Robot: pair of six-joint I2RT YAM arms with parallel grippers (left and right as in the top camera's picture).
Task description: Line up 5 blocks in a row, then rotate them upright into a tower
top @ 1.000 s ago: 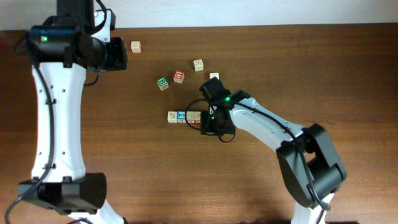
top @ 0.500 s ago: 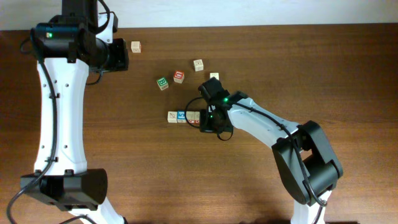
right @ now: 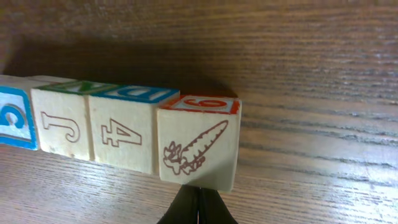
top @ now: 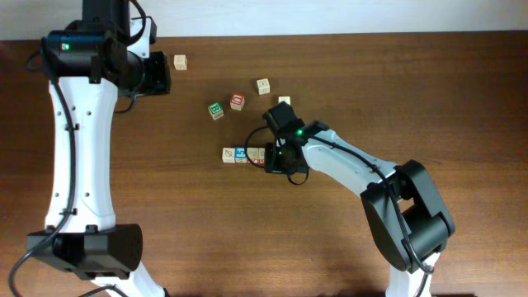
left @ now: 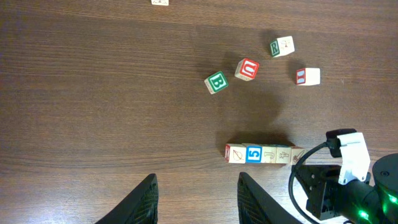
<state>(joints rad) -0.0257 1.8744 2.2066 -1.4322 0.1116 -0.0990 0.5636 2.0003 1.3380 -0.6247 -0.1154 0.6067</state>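
Just ahead of right gripper (right: 198, 207): carrot block (right: 198, 149) ending row (right: 118, 134) | jaws pressed together | left gripper (left: 198, 199) spread, empty.

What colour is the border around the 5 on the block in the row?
Blue; the 5 block shows best in the left wrist view.

Dark brown wooden table (top: 165, 214) is filling nearly the whole overhead view, its grain running side to side. A pale, plain strip (top: 330, 16) is showing beyond the far edge; wall or floor cannot be told. Light is falling evenly, leaving a faint sheen on the wood.
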